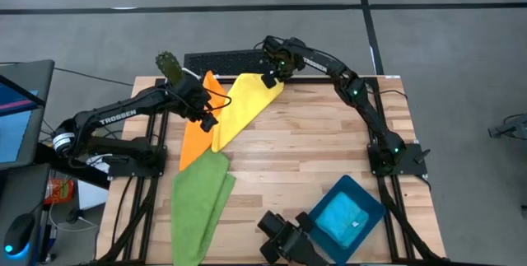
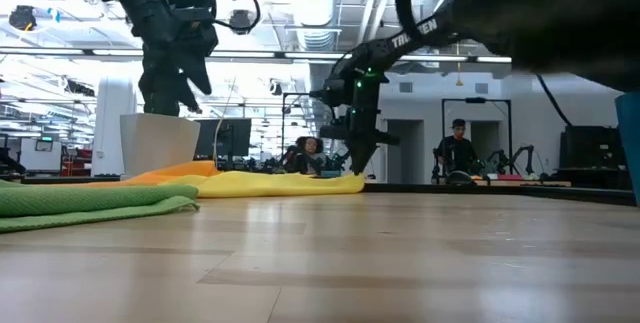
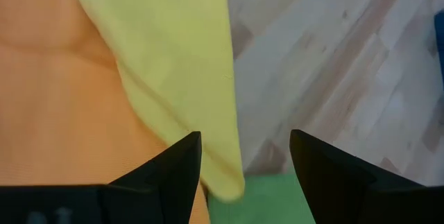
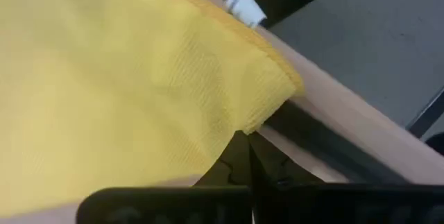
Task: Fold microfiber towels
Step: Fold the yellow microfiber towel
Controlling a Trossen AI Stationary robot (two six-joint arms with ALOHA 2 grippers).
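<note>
The right gripper [image 1: 269, 79] is down at the table's [image 1: 329, 142] far edge, fingers pinched together on the far corner of the yellow towel [image 1: 240, 101]. In the right wrist view the two dark fingers [image 4: 239, 165] meet tight under the yellow cloth's corner, right beside the table's rim, with a small white tag [image 4: 243, 3] showing past the fold.

The left gripper [image 1: 206, 118] hangs above the towels near the far left corner, jaws spread and holding nothing. Its wrist view looks down between the parted fingers [image 3: 173, 168] at the yellow towel's near tip, which lies over the orange towel [image 1: 196, 138], with a bit of green just beyond.

The yellow towel stretches from the far edge toward the middle left, overlapping the orange one along its left side. The green towel [image 1: 198, 204] lies flat at the near left, reaching the near edge. The blue towel [image 1: 343, 217], folded, sits inside the tray [image 1: 372, 203] at the near right corner.

From the low view, yellow and orange lie low on the wood, green in front.
</note>
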